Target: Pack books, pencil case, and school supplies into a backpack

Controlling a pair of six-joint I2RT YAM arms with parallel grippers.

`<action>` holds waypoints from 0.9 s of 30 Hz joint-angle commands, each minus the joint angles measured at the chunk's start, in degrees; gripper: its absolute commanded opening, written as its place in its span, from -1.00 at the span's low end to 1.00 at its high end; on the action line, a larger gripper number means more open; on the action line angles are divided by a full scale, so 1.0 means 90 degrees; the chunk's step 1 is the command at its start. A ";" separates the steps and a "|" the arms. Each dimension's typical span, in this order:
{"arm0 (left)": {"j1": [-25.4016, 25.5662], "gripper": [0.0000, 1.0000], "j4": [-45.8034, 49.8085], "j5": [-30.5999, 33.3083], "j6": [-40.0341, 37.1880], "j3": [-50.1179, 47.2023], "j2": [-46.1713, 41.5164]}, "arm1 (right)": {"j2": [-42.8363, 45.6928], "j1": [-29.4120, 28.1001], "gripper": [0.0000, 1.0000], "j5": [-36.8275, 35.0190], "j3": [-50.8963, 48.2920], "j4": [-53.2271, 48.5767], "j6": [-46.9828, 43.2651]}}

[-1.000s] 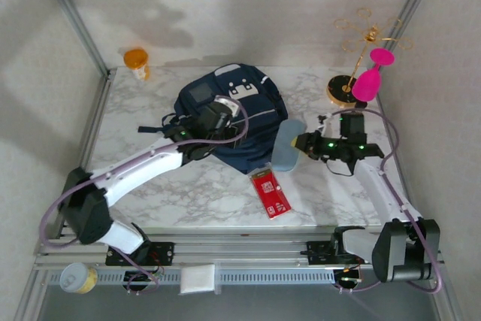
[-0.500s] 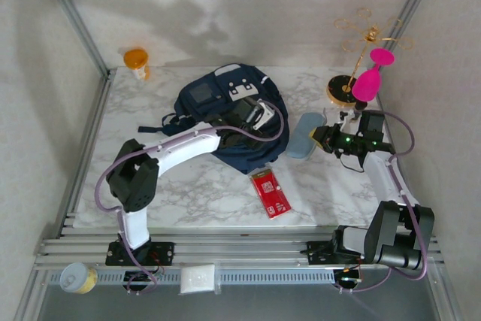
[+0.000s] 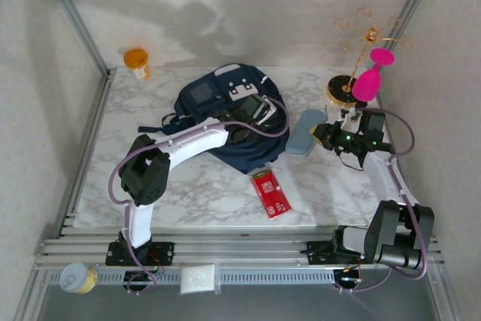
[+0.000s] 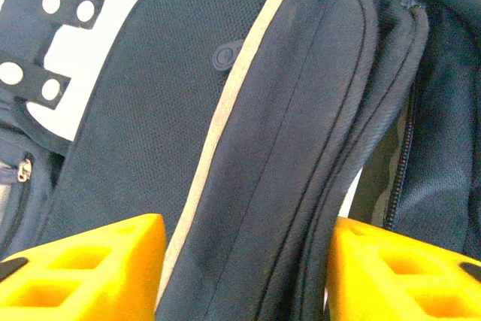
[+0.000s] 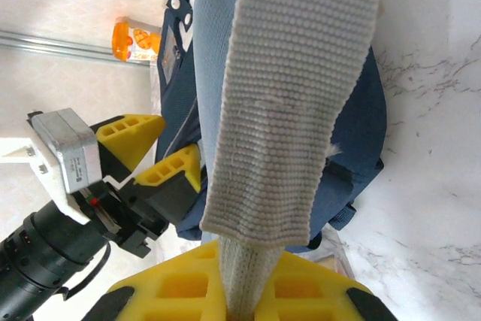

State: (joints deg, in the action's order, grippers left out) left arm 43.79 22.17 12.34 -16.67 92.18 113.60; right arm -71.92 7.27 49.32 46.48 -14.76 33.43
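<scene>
**Overhead and wrist views.** A large navy blue fabric backpack (image 3: 207, 99) with white patches lies at the middle rear of the white marbled tabletop (image 3: 150, 178).

- **Left arm:** The left gripper (image 3: 255, 110) is over the backpack's right half. In the left wrist view its yellow fingers (image 4: 83, 268) stand apart. The front pocket panel with its pale stripe (image 4: 225, 110) fills the gap between them. Whether the fingers press the fabric cannot be told.
- **Right arm:** The right gripper (image 3: 319, 134) is clamped on one end of a soft grey-blue oblong pencil case (image 3: 303, 133). The case is just beside the backpack's right edge. In the right wrist view the woven pouch (image 5: 285, 95) runs out from between the yellow fingers (image 5: 180, 287) toward the backpack (image 5: 364, 103).
- **Other task item:** A small flat red rectangular packet (image 3: 270, 193) with white label marks lies on the tabletop. It is in front of the backpack and apart from both grippers.
- **Background:** An orange bottle (image 3: 137, 62) stands at the rear left corner. A gold wire stand with a pink glass (image 3: 367, 73) stands at the rear right.
</scene>
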 commanded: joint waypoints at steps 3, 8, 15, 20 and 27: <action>-0.0258 0.03 0.0039 -0.0047 0.0114 0.0366 0.0138 | 0.0046 0.0032 -0.78 0.0040 -0.0068 0.0168 0.0079; -0.0178 -0.53 0.0331 -0.0413 -0.0139 0.0496 0.0394 | 0.0037 0.0032 -0.79 0.0007 -0.0058 0.0180 0.0133; -0.0197 -1.00 0.0307 0.0040 0.0183 0.1135 0.0256 | -0.0002 0.0008 -0.81 -0.0066 0.0026 0.0148 0.0178; -0.0125 -1.00 0.0239 0.0028 0.1137 0.1884 0.0142 | -0.0084 -0.0390 -0.84 -0.0110 0.0003 0.0588 0.0771; 0.0254 -1.00 0.1014 0.0682 0.1917 0.3369 0.0609 | -0.0756 -0.1764 -0.84 -0.0920 0.0051 0.2585 0.2680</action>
State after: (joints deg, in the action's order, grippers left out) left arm 43.48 30.94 14.76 -5.04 116.55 118.21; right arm -76.03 -5.65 45.06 46.48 -2.04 47.90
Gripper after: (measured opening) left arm 0.055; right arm 0.100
